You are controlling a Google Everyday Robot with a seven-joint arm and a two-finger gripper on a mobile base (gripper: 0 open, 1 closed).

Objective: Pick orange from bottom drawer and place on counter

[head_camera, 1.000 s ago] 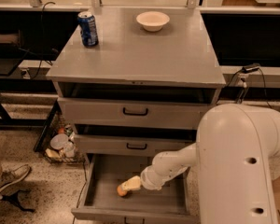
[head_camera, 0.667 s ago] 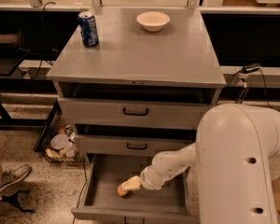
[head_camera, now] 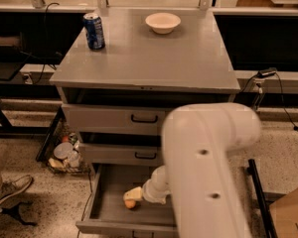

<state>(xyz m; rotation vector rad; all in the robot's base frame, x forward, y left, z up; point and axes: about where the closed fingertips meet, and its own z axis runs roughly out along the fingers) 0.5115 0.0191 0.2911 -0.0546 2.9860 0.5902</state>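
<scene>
The bottom drawer (head_camera: 108,205) of the grey cabinet is pulled open. The orange (head_camera: 131,204) lies on its grey floor, left of the middle. My gripper (head_camera: 133,194) reaches down into the drawer and sits right on top of the orange, touching or almost touching it. My large white arm link (head_camera: 208,172) fills the foreground and hides the drawer's right half. The counter (head_camera: 149,63) is the cabinet's flat grey top, above the two closed drawers.
A blue soda can (head_camera: 94,30) stands at the counter's back left and a white bowl (head_camera: 162,22) at the back middle. A wire basket of rubbish (head_camera: 63,155) sits on the floor left of the cabinet. A person's shoe (head_camera: 9,192) is at far left, and a cardboard box (head_camera: 290,214) at lower right.
My big arm link has swung left and nearer the camera, covering more of the drawers. The gripper stays over the orange in the bottom drawer, shifted slightly.
</scene>
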